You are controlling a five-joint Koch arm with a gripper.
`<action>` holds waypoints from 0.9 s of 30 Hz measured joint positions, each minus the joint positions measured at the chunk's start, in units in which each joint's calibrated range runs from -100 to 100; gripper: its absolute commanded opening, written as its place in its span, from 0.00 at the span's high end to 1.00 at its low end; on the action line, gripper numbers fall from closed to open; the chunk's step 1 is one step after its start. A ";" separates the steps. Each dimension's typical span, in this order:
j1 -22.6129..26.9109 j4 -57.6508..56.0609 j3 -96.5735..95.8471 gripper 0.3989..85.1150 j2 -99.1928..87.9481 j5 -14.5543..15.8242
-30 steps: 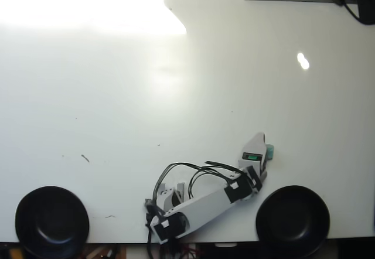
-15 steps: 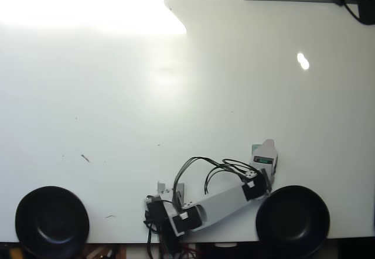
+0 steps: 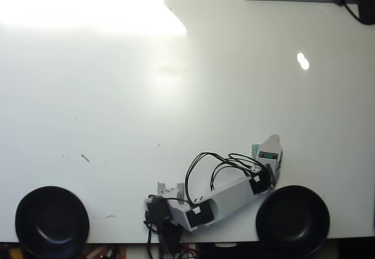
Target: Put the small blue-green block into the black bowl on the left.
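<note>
At the lower right of the overhead view, hanging gripper (image 3: 270,149) just up-left of the right bowl (image 3: 293,215). Showing only a teal sliver of block (image 3: 256,150) against the gripper's left side, still resting on the table. Not resolving the jaws: spread or pinching, cannot tell. Lying well apart at lower left, the left bowl (image 3: 51,221), likely waiting as the drop target.

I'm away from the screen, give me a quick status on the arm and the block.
Gripper low over table, jaw state unclear. Teal block just peeking at its left edge. Both black bowls empty: left one, right one.
</note>
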 measured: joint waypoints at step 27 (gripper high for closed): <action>0.59 -3.04 -4.71 0.75 -1.01 -1.03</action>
